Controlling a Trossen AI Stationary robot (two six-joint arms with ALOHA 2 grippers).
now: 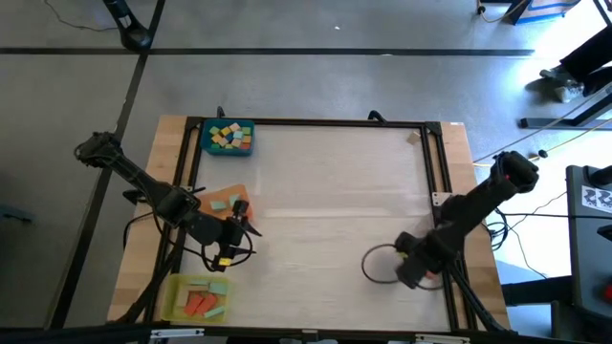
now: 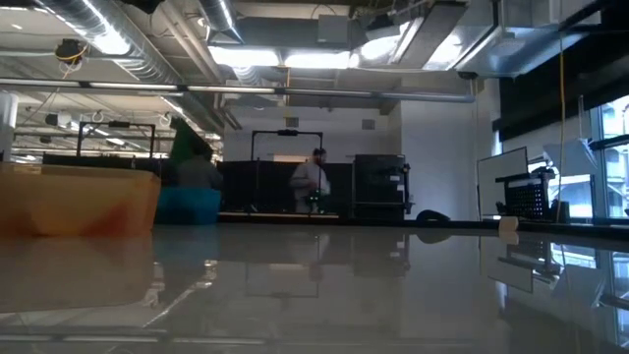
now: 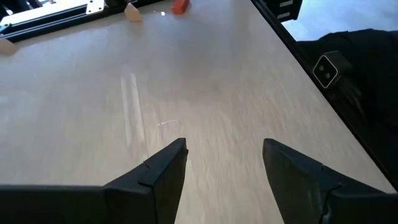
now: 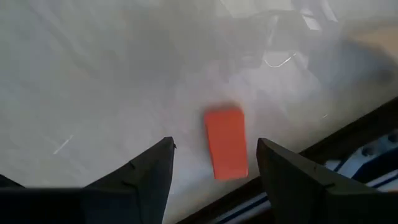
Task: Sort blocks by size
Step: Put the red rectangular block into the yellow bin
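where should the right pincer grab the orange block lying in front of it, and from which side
Take the orange block across its two long sides, near mid-length, coming straight down from above. It lies flat on the table as a short bar, so the narrow width probably fits between the fingers. The right pincer is open with the block's near end about between its tips. The frame rail runs close by, so a sideways approach looks cramped.

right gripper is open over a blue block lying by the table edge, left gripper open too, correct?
Not quite: the block between the right gripper's open fingers is orange-red, not blue, as the right wrist view shows. It does lie near the table's edge, and the left gripper is open too.
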